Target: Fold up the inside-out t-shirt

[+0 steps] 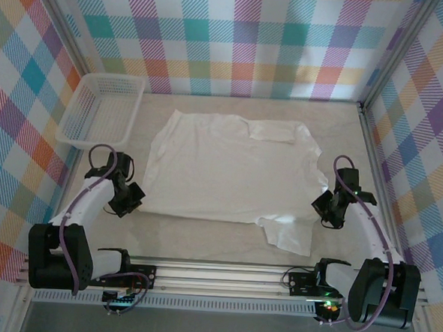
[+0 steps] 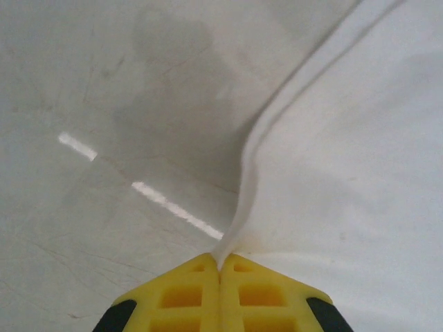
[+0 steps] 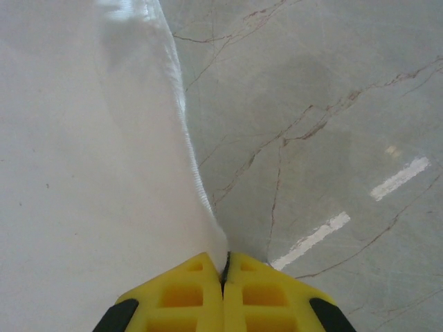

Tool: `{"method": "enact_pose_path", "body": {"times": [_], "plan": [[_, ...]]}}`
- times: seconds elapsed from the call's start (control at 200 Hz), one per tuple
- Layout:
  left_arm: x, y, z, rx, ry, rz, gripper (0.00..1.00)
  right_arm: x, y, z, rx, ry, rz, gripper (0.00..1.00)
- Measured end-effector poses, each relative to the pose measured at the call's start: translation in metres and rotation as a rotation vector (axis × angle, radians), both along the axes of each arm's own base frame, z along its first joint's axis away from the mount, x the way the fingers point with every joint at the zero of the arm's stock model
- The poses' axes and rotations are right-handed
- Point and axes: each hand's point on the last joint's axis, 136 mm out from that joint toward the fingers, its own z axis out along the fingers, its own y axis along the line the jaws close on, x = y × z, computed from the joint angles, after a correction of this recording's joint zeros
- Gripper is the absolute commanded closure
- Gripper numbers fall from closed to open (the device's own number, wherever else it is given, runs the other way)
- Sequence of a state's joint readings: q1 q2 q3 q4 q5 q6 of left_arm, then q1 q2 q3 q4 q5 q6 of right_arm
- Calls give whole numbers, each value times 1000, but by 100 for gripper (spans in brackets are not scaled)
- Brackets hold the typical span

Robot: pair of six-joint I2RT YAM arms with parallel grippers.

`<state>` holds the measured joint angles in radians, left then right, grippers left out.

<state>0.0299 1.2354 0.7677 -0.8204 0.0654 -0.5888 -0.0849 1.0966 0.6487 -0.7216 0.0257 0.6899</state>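
- Left end effector (image 2: 220, 266): shut on one side edge of the inside-out t-shirt (image 2: 346, 173), with a thin ridge of cloth pinched at the very tips of the yellow fingers (image 2: 277, 280). Seen from above at 8 o'clock of the garment.
- Right end effector (image 3: 224, 263): likewise closed on the opposite edge, cloth drawn into a narrow crease between the tips. At 4 o'clock of the garment.
- Garment: spread mostly flat mid-bench (image 1: 202, 244), no fold made yet. Small flap turned over at 1 o'clock; loose, irregular lobe trailing toward 5 o'clock.
- White lattice basket (image 1: 101, 110): at 10 o'clock, well apart from the cloth.
- Risk, grip: shallow bite on both sides, only the edge held. Liable to slip free under a quick lift or under drag against the bench.
- Risk, layers: cannot tell whether both layers are caught. With only the top layer held, likely to open the shirt rather than fold it.
- Risk, symmetry: any uneven rise or travel between the two sides likely to skew the fold line and wrinkle the thin fabric.
- Risk, stray parts: lobe at 5 o'clock and flap at 1 o'clock likely to be trapped inside the fold, leaving lumps.
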Motion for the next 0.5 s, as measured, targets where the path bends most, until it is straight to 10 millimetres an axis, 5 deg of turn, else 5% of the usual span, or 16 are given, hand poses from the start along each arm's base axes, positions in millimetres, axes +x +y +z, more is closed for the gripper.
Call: {"method": "enact_pose_path", "body": {"times": [0.19, 0.5], "plan": [[51, 2, 40, 13, -115, -40, 100, 28, -2, 24, -3, -44, 6, 100], [58, 3, 19, 22, -37, -63, 100, 76, -6, 35, -11, -67, 25, 100]]}}
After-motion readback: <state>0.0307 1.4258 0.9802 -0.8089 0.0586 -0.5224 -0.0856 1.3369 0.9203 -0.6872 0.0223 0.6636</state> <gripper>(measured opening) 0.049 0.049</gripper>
